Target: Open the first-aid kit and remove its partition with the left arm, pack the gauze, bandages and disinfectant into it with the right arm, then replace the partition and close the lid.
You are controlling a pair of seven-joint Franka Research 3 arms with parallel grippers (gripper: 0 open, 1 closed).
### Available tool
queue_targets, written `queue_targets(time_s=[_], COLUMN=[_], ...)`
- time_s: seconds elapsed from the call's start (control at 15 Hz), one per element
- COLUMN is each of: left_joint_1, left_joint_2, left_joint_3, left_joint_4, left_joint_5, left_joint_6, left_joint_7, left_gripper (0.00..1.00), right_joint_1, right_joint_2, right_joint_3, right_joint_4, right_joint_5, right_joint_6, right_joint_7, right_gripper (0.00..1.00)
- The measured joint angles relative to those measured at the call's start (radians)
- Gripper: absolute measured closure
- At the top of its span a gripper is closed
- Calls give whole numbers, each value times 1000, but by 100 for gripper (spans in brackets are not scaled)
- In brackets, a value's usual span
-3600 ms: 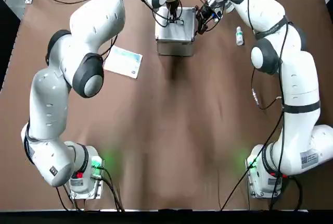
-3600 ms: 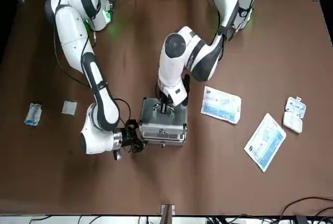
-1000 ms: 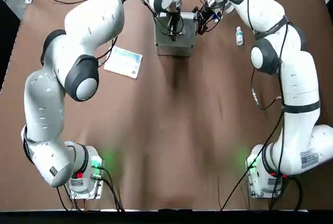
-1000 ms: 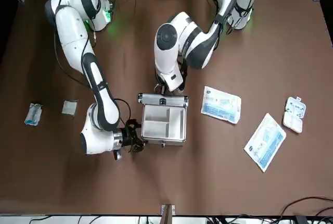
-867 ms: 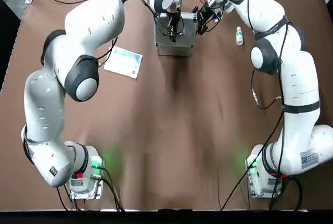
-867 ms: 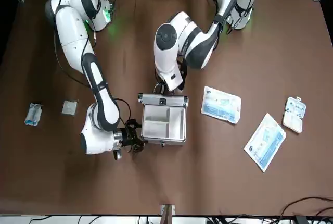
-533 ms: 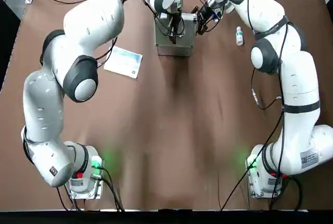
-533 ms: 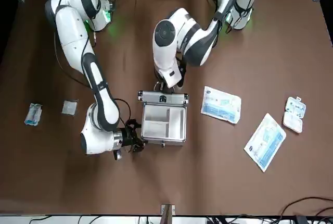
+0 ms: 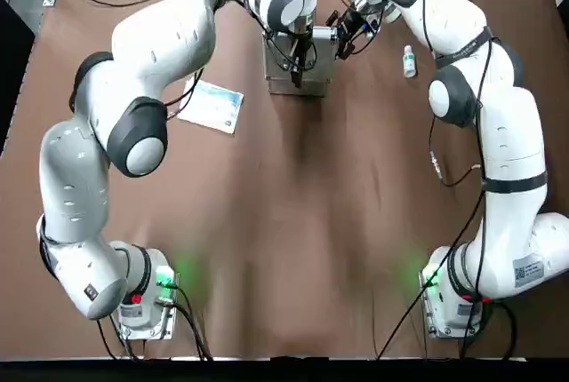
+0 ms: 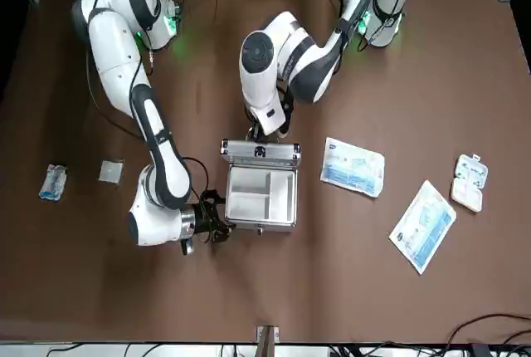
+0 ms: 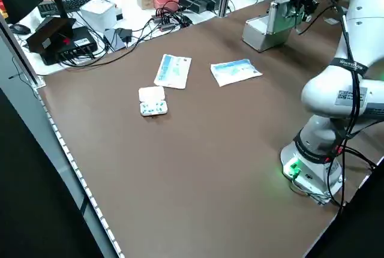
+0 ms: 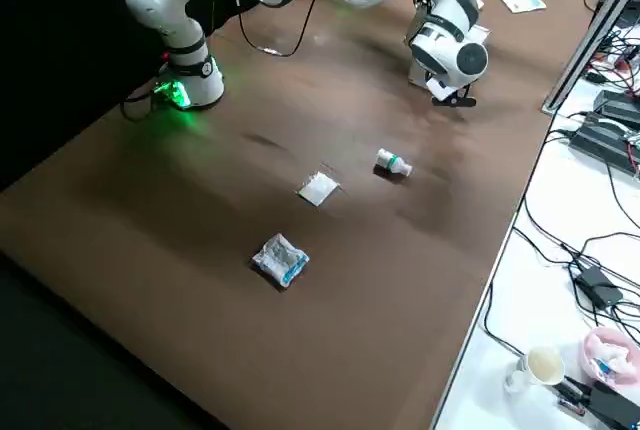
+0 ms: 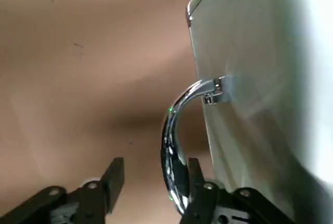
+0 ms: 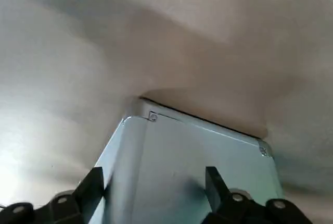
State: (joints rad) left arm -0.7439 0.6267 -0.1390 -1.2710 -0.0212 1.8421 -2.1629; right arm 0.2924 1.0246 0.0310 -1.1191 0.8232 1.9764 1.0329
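The silver first-aid kit [image 10: 260,222] stands open, its lid [image 10: 260,152] upright on the hinge side. Inside lies the cream-white partition [image 10: 259,193] with its compartments. My left gripper [image 10: 264,130] is behind the lid. In the left wrist view its fingers [image 13: 113,174] stand apart, with the chrome lid handle [image 13: 174,140] loosely between them. My right gripper [image 10: 211,226] is open against the kit's side wall [image 14: 192,156]. The disinfectant [image 9: 409,60] lies on its side to the right of the kit. A gauze square [image 10: 110,171] and a crumpled bandage pack [image 10: 54,183] lie farther out.
Two flat blue-and-white packets [image 10: 353,166] [image 10: 423,226] and a small white pill box [image 10: 470,181] lie on the left arm's side of the brown table [image 10: 332,290]. Cables and boxes crowd the bench past the far edge [image 11: 120,18].
The lid was shut 3.6 s ago and now stands upright. My left gripper has drawn back toward the robot with the handle. The right gripper has stayed at the kit's side.
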Motion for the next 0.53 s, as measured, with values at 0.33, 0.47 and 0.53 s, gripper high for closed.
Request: queue_targets(time_s=[0.33,0.47,0.53], left_joint_1=[-9,-21,-23], left_joint_2=[0,0,0], left_joint_3=[-1,-1,-1], left_joint_4=[-9,-14,-15], left_joint_5=[0,0,0], left_joint_6=[0,0,0], left_joint_7=[0,-1,-2], left_gripper=[24,15,14], right_joint_1=[0,0,0], right_joint_2=[0,0,0], right_joint_3=[0,0,0], right_joint_4=[0,0,0], right_joint_5=[0,0,0], right_joint_6=[0,0,0], right_joint_7=[0,0,0], right_gripper=[15,15,15])
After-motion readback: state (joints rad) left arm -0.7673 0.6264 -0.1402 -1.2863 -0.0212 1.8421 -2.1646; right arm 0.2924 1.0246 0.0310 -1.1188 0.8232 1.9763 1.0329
